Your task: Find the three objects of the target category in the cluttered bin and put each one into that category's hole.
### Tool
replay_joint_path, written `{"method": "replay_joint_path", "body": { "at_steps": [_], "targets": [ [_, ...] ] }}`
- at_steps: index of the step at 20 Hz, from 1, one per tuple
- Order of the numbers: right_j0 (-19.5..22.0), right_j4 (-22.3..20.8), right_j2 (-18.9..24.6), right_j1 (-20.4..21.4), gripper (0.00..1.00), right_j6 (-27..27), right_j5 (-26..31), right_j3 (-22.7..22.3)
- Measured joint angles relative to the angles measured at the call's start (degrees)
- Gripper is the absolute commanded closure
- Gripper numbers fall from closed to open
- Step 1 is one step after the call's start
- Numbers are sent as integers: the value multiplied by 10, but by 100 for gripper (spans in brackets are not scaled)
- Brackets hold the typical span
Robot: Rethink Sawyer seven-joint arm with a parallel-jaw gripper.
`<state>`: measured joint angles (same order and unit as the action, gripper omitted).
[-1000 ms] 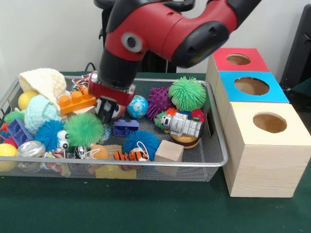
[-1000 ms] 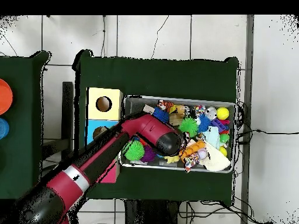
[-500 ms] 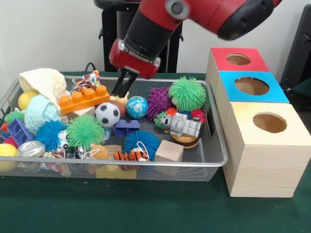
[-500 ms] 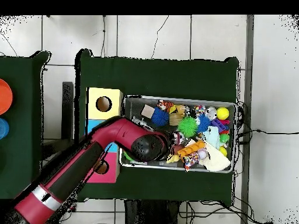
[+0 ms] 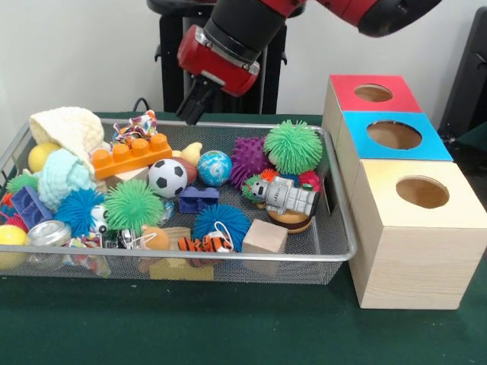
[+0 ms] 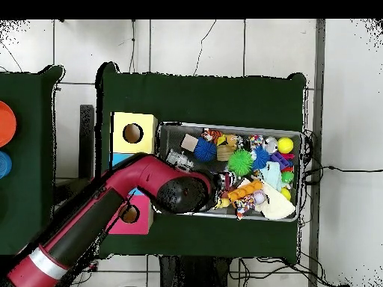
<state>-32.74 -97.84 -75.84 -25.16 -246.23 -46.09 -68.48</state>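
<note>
end effector (image 5: 190, 112) seemingly empty above cluttered bin (image 5: 335, 228).

Arm (image 5: 304, 11) cut off at top edge, bin (image 5: 335, 199) contents overhead partly hidden (under arm)

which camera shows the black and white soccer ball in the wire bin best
The front view: the black and white soccer ball sits unobstructed in the wire mesh bin, beside the purple toy brick. In the overhead view it is barely visible next to the red arm.
</note>
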Motion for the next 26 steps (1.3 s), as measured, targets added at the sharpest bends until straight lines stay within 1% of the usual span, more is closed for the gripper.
{"method": "replay_joint_path", "body": {
  "at_steps": [2,6,7,11,12,15,16,17,19,23,26],
  "targets": [
    [3,2,0,0,100,0,1,-2],
    [34,35,16,17,100,4,34,3],
    [55,55,32,32,100,13,58,6],
    [91,82,61,56,100,35,95,10],
    [115,95,81,71,100,57,115,12],
    [143,109,108,89,100,92,134,12],
    [160,116,127,101,100,121,141,12],
    [169,121,138,108,100,137,142,12],
    [182,127,156,118,100,167,143,12],
    [194,137,182,131,100,211,143,12],
    [195,146,197,139,100,230,143,12]
  ]
}}
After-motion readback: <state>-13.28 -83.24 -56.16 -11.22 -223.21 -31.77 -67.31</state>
